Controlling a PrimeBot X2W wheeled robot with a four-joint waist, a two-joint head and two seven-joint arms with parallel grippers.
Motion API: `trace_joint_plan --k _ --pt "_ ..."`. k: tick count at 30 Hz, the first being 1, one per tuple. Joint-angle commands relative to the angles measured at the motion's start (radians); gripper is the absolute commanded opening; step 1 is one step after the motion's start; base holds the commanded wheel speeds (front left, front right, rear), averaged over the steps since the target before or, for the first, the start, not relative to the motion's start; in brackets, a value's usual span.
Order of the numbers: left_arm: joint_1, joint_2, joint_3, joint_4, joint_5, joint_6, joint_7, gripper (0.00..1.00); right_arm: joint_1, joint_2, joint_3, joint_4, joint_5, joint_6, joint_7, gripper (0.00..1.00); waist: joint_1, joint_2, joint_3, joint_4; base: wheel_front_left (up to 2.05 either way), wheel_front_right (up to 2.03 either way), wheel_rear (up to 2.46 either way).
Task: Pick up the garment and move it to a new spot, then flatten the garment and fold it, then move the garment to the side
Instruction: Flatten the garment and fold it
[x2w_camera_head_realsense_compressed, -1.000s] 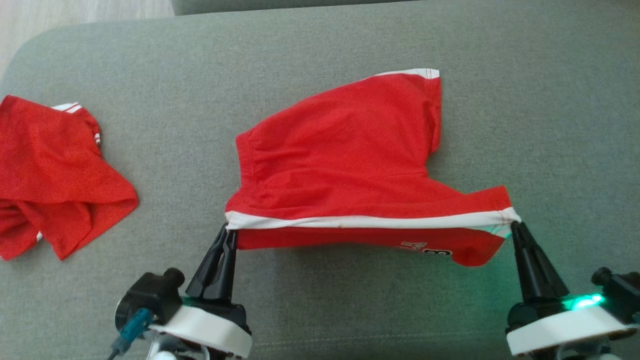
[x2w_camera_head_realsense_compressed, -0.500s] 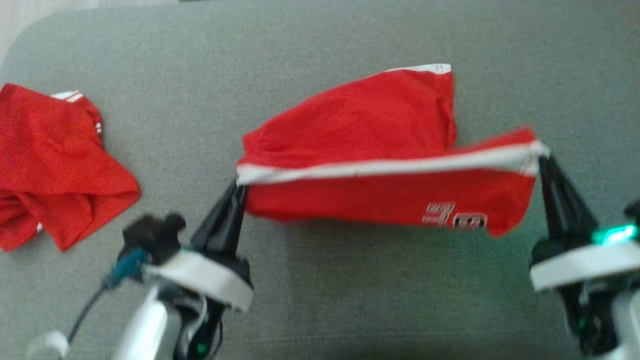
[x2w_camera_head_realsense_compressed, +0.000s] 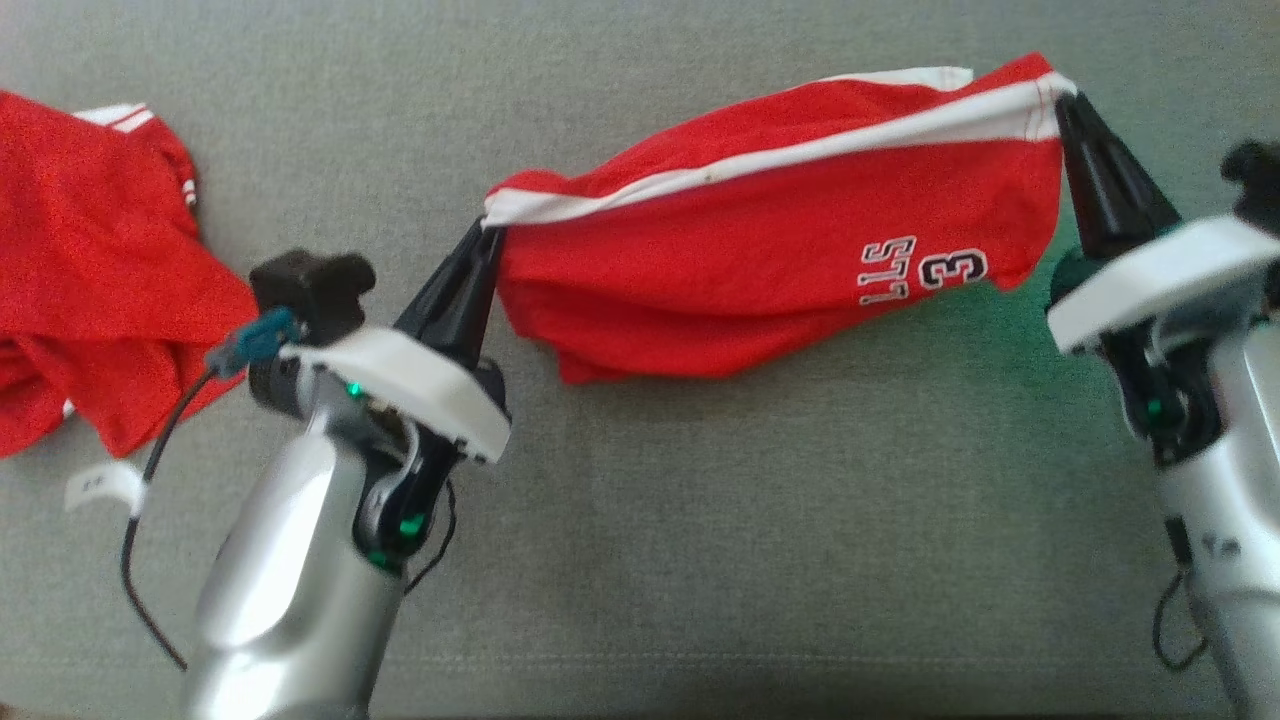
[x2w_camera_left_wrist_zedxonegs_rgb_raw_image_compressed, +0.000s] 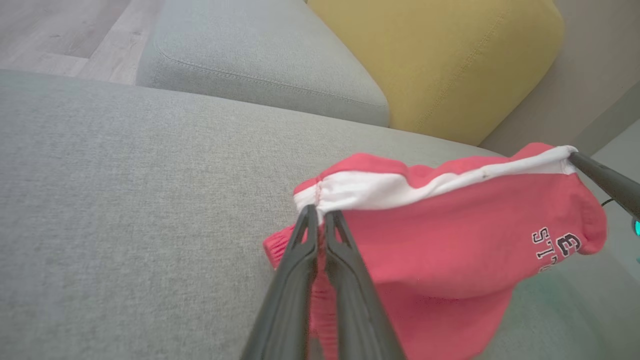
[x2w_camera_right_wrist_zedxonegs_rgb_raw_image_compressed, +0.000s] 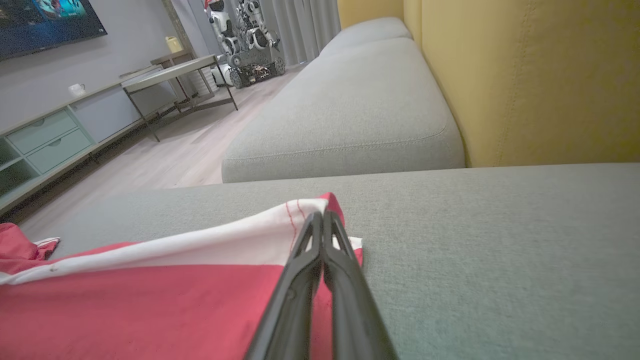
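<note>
The garment (x2w_camera_head_realsense_compressed: 770, 250) is a pair of red shorts with a white side stripe and dark lettering. It hangs stretched between both grippers above the grey sofa cushion (x2w_camera_head_realsense_compressed: 700, 520). My left gripper (x2w_camera_head_realsense_compressed: 489, 228) is shut on the garment's left end, also seen in the left wrist view, left gripper (x2w_camera_left_wrist_zedxonegs_rgb_raw_image_compressed: 320, 215) on the garment (x2w_camera_left_wrist_zedxonegs_rgb_raw_image_compressed: 440, 240). My right gripper (x2w_camera_head_realsense_compressed: 1060, 98) is shut on the right end, higher up the head view. The right wrist view shows the right gripper (x2w_camera_right_wrist_zedxonegs_rgb_raw_image_compressed: 320, 216) pinching the white stripe of the garment (x2w_camera_right_wrist_zedxonegs_rgb_raw_image_compressed: 150, 305).
A second red garment (x2w_camera_head_realsense_compressed: 90, 280) lies crumpled at the cushion's left. A yellow back cushion (x2w_camera_left_wrist_zedxonegs_rgb_raw_image_compressed: 440, 60) stands behind the seat. Beyond the sofa are a wooden floor (x2w_camera_right_wrist_zedxonegs_rgb_raw_image_compressed: 170, 155), a metal-legged table (x2w_camera_right_wrist_zedxonegs_rgb_raw_image_compressed: 170, 75) and a low cabinet (x2w_camera_right_wrist_zedxonegs_rgb_raw_image_compressed: 45, 140).
Both grippers have moved the garment away from me, the right one farther. The fabric has flipped so the lettering faces up. The camera has also shifted.
</note>
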Motion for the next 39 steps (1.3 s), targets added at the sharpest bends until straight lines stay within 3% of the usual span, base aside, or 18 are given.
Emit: trace_joint_plan --k 1,13,14,15,16,17,18,23,28,34,39 --pt "-0.057 0.008 0.023 -0.006 -0.007 -0.008 -0.008 0.00 -0.046 -0.022 0.028 0.008 0.009 -0.001 -0.011 0.00 -0.0001 0.0000 0.024 0.017 0.00 0.00 0.00" --pt "-0.231 -0.028 -0.039 0.243 -0.065 -0.033 -0.100 0.00 -0.265 -0.038 0.158 0.350 0.063 -0.001 -0.083 0.00 -0.0001 0.0000 0.099 0.053 0.00 0.00 0.00" --pt "-0.235 -0.029 -0.046 0.260 -0.072 -0.035 -0.106 0.00 -0.271 -0.034 0.169 0.370 0.071 -0.001 -0.090 0.08 -0.0001 0.0000 0.099 0.053 0.00 0.00 0.00" --pt "-0.235 -0.029 -0.046 0.260 -0.072 -0.035 -0.106 0.00 -0.271 -0.034 0.169 0.370 0.071 -0.001 -0.090 0.08 -0.0001 0.0000 0.099 0.053 0.00 0.00 0.00" --pt "-0.238 -0.030 -0.053 0.274 -0.077 -0.036 -0.115 0.31 -0.276 -0.031 0.182 0.388 0.078 -0.001 -0.093 0.45 -0.0001 0.0000 0.098 0.052 0.00 0.00 0.00" --pt "-0.240 -0.031 -0.059 0.286 -0.080 -0.037 -0.125 0.86 -0.280 -0.030 0.194 0.400 0.083 -0.001 -0.103 1.00 -0.0001 0.0000 0.097 0.052 0.00 0.00 0.00" --pt "-0.240 -0.031 -0.066 0.298 -0.082 -0.038 -0.134 1.00 -0.283 -0.029 0.203 0.410 0.088 -0.001 -0.117 1.00 -0.0001 0.0000 0.095 0.051 0.00 0.00 0.00" --pt "-0.220 -0.032 -0.081 0.323 -0.070 -0.030 -0.202 1.00 -0.274 -0.027 0.233 0.426 0.104 -0.001 -0.202 1.00 -0.0001 0.0000 0.070 0.040 0.00 0.00 0.00" --pt "-0.162 -0.018 -0.064 0.269 -0.020 0.028 -0.265 1.00 -0.225 -0.030 0.226 0.376 0.096 -0.001 -0.285 1.00 -0.0001 0.0000 0.036 0.023 0.00 0.00 0.00" --pt "-0.051 0.015 0.020 0.060 0.075 0.120 -0.277 1.00 -0.112 -0.029 0.140 0.223 0.025 -0.001 -0.320 1.00 -0.0001 0.0000 -0.003 -0.003 0.00 0.00 0.00" --pt "0.062 0.030 0.086 -0.110 0.156 0.159 -0.278 1.00 0.030 0.004 0.031 0.059 -0.059 -0.001 -0.322 1.00 -0.0001 0.0000 -0.040 -0.021 0.00 0.00 0.00"
